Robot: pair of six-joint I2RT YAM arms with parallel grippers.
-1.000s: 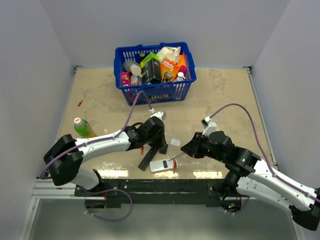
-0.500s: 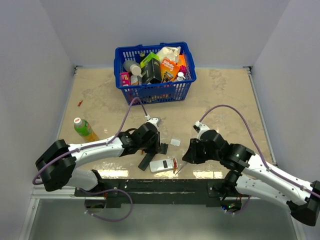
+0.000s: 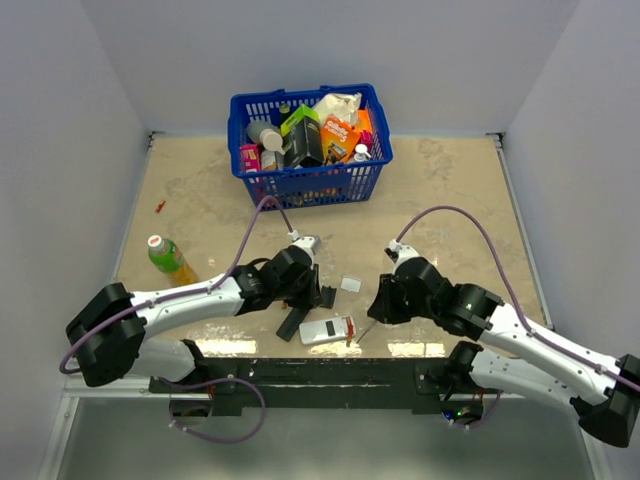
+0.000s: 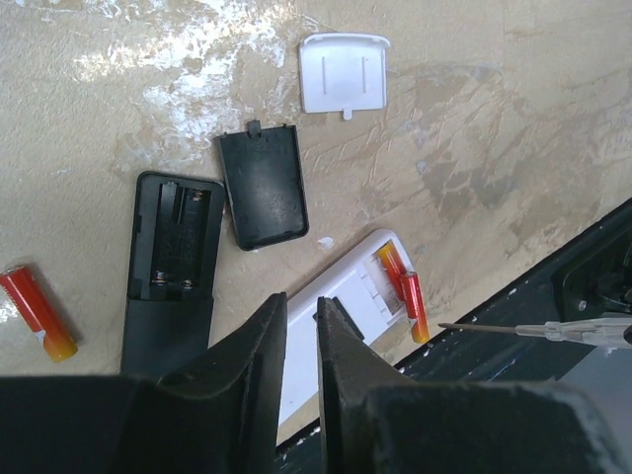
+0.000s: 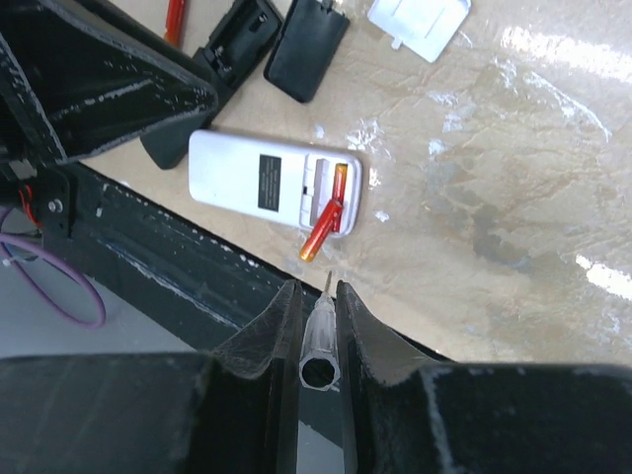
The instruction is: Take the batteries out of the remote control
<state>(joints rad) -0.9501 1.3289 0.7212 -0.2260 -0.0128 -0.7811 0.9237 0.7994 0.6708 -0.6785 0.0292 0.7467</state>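
The white remote control [image 4: 331,301] lies face down near the table's front edge with its compartment open. One red battery [image 4: 391,265] lies in the compartment. A second battery [image 5: 320,233] is tilted out over the remote's end. A third battery [image 4: 38,313] lies loose beside the black remote [image 4: 173,259], whose compartment is empty. My left gripper [image 4: 301,308] is over the white remote's body, its jaws nearly together with nothing between them. My right gripper [image 5: 316,291] is shut on a clear screwdriver [image 5: 320,336], whose tip points at the tilted battery from just short of it.
A black cover plate [image 4: 262,185] and a white cover plate [image 4: 344,72] lie on the table beyond the remotes. A blue basket [image 3: 352,180] full of goods stands at the back. A green bottle [image 3: 166,255] is at the left, and a small red item [image 3: 160,207] lies behind it.
My left gripper has come down and nearer over the white remote. My right gripper has come down with the screwdriver beside the remote's battery end. The remote has not shifted.
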